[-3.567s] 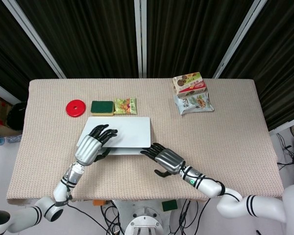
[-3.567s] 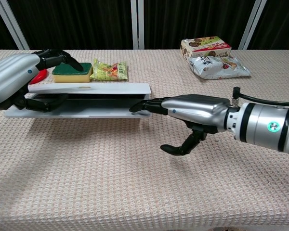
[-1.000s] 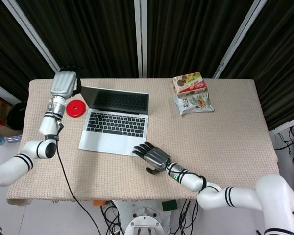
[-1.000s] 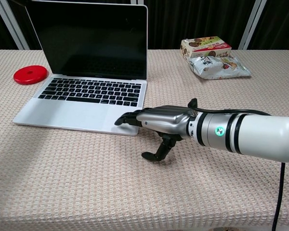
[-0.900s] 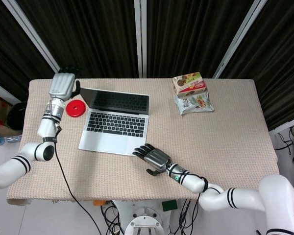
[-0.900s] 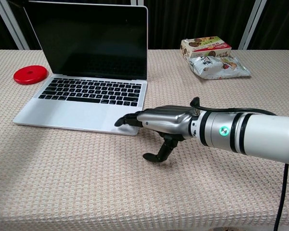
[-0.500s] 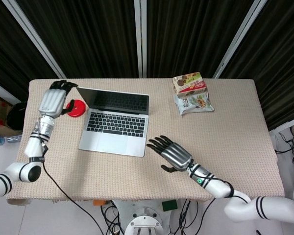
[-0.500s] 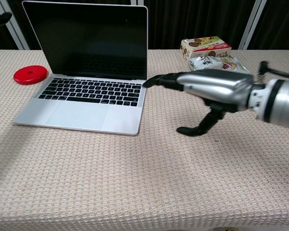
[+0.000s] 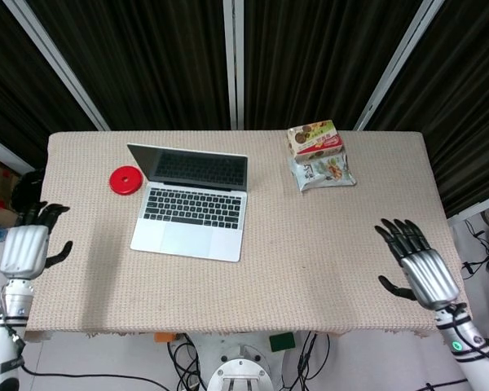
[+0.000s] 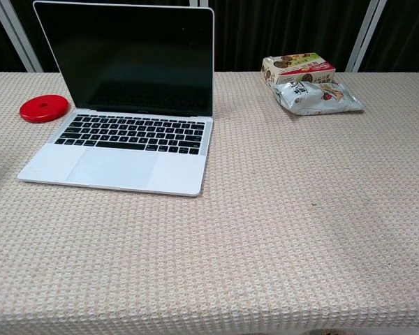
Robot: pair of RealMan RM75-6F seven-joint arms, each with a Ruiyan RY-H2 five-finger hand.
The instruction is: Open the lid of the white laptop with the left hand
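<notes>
The white laptop (image 9: 191, 210) (image 10: 122, 150) stands on the table with its lid raised upright, dark screen and black keyboard showing. My left hand (image 9: 24, 248) hangs off the table's left edge, well away from the laptop, fingers apart and empty. At the table's front right corner my right hand (image 9: 416, 262) is spread wide, palm down, holding nothing. Neither hand appears in the chest view.
A red disc (image 9: 125, 180) (image 10: 44, 108) lies left of the laptop. A snack box (image 9: 314, 138) (image 10: 298, 68) and a snack bag (image 9: 321, 171) (image 10: 318, 96) sit at the back right. The beige woven table (image 9: 326, 244) spans both views.
Both hands have pulled back from the laptop: the left went from beside the lid out past the left edge, the right from the middle to the front right corner. The laptop stays open.
</notes>
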